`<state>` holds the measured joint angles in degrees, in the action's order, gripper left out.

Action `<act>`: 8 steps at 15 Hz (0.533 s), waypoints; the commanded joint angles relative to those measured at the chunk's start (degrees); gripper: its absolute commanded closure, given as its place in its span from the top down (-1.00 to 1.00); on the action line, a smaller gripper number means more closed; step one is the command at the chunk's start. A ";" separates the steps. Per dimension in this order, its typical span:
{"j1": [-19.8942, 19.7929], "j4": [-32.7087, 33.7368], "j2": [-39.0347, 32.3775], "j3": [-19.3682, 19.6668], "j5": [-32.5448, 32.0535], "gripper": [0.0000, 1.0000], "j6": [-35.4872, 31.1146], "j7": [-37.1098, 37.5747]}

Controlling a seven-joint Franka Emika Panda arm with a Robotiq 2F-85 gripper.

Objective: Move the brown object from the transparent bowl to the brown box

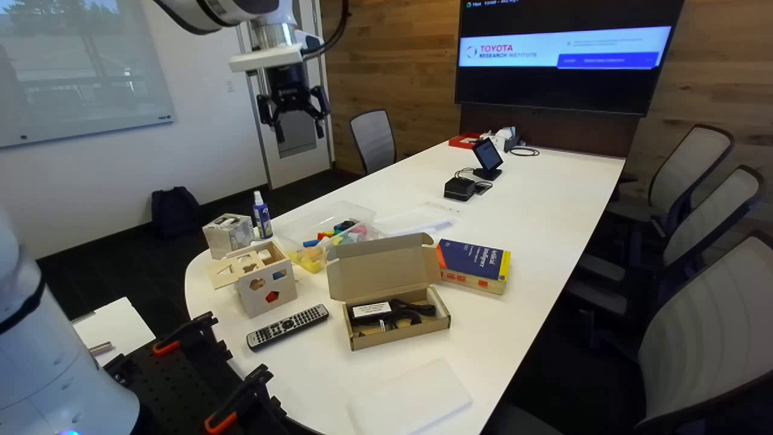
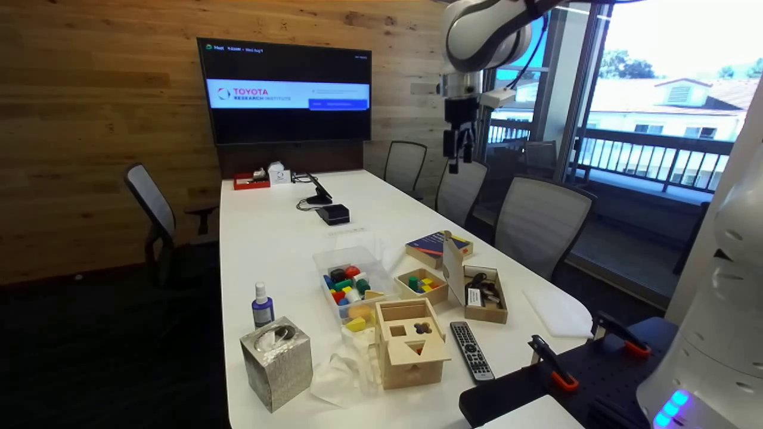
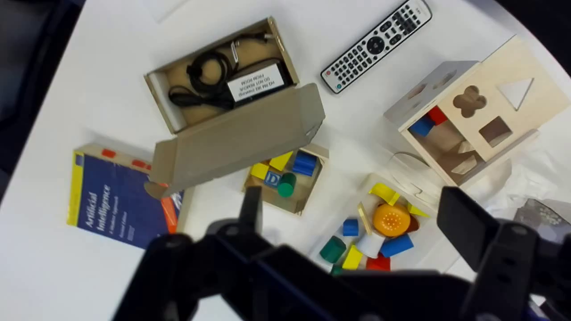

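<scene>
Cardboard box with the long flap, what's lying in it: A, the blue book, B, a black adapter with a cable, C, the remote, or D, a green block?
B: in the wrist view, a white-labelled black adapter and coiled black cable lie inside the cardboard box.

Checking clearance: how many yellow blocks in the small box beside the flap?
2 in wrist view, beside the flap, which may hide more: left yellow block, right yellow block.

In the wrist view, the black two-fingered pincer [image 3: 354, 214] hides part of the clear rectangular plastic bin [image 3: 430, 254].
</scene>
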<state>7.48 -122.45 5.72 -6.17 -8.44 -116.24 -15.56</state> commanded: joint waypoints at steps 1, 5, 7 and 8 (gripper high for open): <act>1.60 6.86 -13.65 -2.36 -5.97 1.00 -7.71 -2.89; 2.92 12.73 -28.66 -4.65 -6.71 1.00 -20.17 -5.86; 3.35 14.89 -34.11 -5.51 -6.19 1.00 -23.23 -6.56; 3.70 15.96 -36.55 -5.56 -6.17 1.00 -23.33 -5.82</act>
<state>10.57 -111.70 -23.68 -11.17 -15.32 -138.49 -20.07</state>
